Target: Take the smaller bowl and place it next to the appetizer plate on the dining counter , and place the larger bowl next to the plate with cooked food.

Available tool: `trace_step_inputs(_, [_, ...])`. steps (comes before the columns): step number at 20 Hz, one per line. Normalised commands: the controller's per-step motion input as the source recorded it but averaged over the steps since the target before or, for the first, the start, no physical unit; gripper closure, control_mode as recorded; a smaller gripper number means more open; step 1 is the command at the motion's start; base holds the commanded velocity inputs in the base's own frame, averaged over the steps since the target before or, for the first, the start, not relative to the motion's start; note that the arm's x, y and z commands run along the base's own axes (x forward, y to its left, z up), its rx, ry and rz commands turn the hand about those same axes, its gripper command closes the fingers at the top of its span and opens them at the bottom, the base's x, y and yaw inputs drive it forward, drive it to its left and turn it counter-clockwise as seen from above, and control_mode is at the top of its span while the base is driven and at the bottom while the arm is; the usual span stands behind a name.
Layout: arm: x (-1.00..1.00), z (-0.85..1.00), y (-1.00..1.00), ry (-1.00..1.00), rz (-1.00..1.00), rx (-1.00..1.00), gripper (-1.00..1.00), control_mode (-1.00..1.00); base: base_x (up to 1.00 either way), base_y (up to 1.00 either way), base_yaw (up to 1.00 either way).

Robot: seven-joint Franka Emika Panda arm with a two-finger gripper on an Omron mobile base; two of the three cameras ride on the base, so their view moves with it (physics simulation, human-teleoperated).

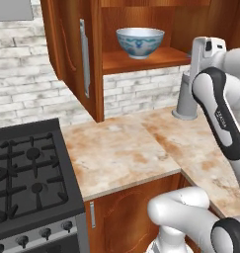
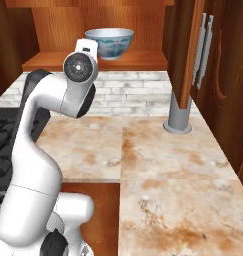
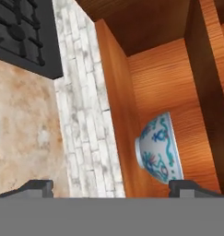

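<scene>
Bowl (image 1: pixel 140 42) stood upright on cabinet shelf (image 1: pixel 146 59) above bench (image 1: pixel 121 153) | gripper (image 3: pixel 118 188) spread wide, empty, well short of it | judged rigid, glazed, slippery, breakable | advised pinching the rim wall

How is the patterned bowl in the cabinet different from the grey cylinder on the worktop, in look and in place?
The larger bowl is white with a blue-teal pattern; the grey cylinder is plain grey. The bowl is wide and open at the top; the cylinder is tall and narrow, with a flared foot. The bowl stands on the wooden cabinet shelf; the cylinder stands lower, on the marbled worktop. Both stand upright.
</scene>
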Motion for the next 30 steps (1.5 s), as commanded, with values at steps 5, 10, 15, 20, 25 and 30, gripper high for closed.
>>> trace_step_inputs(5, [0.18,0.01,0.00,-0.04,0.15,-0.01,-1.00,-1.00,0.00,0.00,0.00])
trace_step_inputs(10, [0.23,0.08,0.00,-0.19,0.00,0.00,-1.00,-1.00,0.00,0.00,0.00])
trace_step_inputs(15, [0.33,0.17,0.00,-0.04,0.00,-0.04,-1.00,-1.00,0.00,0.00,0.00])
trace_step_inputs(20, [0.37,0.38,0.00,0.00,0.00,-0.04,-1.00,-1.00,0.00,0.00,0.00])
trace_step_inputs(25, [0.35,0.01,-0.01,-0.06,0.00,0.06,-1.00,-1.00,0.00,0.00,0.00])
trace_step_inputs(30, [0.64,0.00,0.00,0.00,0.00,0.00,-1.00,-1.00,0.00,0.00,0.00])
